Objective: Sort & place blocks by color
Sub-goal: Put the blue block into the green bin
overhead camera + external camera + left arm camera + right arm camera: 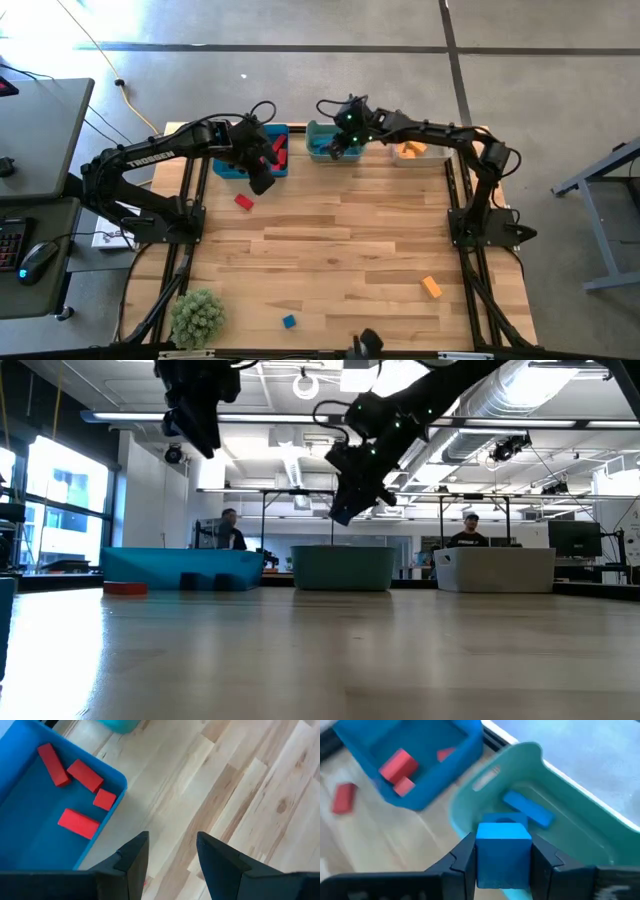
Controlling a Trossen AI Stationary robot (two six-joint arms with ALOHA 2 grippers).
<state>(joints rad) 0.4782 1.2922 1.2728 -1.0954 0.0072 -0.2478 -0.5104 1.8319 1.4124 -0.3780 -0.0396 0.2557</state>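
Between right pincer (502, 857) fingers: blue cube (503, 851).

Three bins (335, 143) stand in a row along the counter's (340, 240) far edge; loose blocks (431, 287) lie nearer the front.

Tabletop (340, 240): pale wood planks with light and tan streaks, framed in black. Left bin (30, 830): bright blue, holding four red blocks (78, 823). Middle bin (580, 820): teal, with a blue bar (527, 809) inside. Right bin (420, 155): white-grey, with orange contents. Block between the right gripper's (503, 856) dark fingers: a blue cube (503, 852). Loose pieces on the wood: a red block (243, 201), an orange block (431, 287) and a small blue block (289, 321). Arms: black, the left one lettered in white. Corner plant (197, 317): pale green. Floor: grey.
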